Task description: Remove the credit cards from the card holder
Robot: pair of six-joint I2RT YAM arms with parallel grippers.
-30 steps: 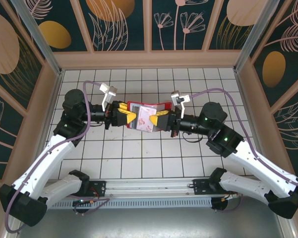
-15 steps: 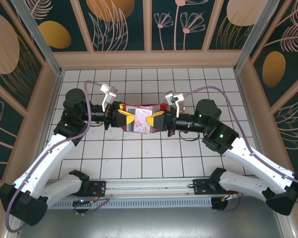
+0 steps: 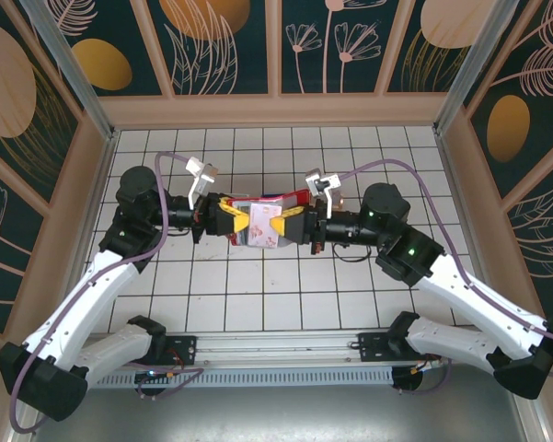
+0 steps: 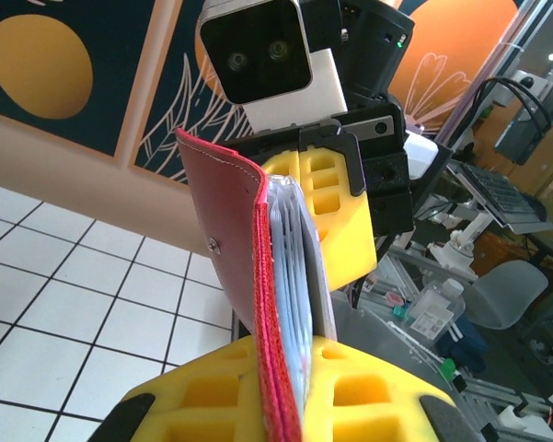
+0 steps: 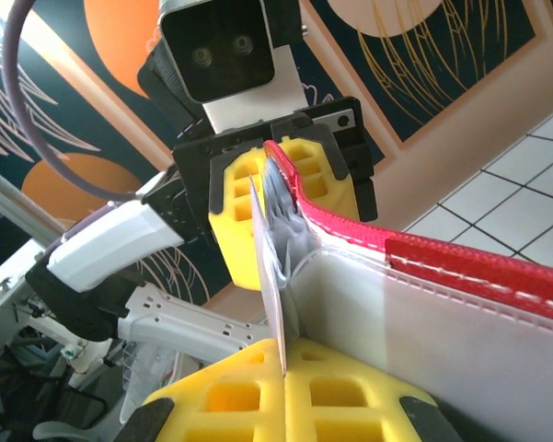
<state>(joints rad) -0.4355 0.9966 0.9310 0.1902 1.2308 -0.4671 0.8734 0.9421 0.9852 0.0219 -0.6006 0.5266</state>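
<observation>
The red card holder (image 3: 288, 196) hangs in mid-air above the middle of the tiled table, between my two grippers, which face each other. My left gripper (image 3: 241, 219) is shut on its red cover and greyish pockets (image 4: 294, 276); the cover (image 4: 223, 207) rises upright out of the yellow pads (image 4: 386, 401). My right gripper (image 3: 282, 224) is shut on the edge of a thin pale credit card (image 5: 270, 267) that sticks out of the holder beside a clear pocket (image 5: 423, 322). From above the card (image 3: 262, 226) looks white with pink marks. I see no dark card.
The white tiled table (image 3: 258, 285) is walled in by wooden panels (image 3: 276, 109) at the back and both sides. Purple cables (image 3: 386, 168) loop above each arm. The opposite wrist camera (image 4: 267, 55) sits close in front of each gripper.
My left gripper has closed on the card holder. The right arm has shifted a little to the left, and the holder is folded tighter between the two grippers.
</observation>
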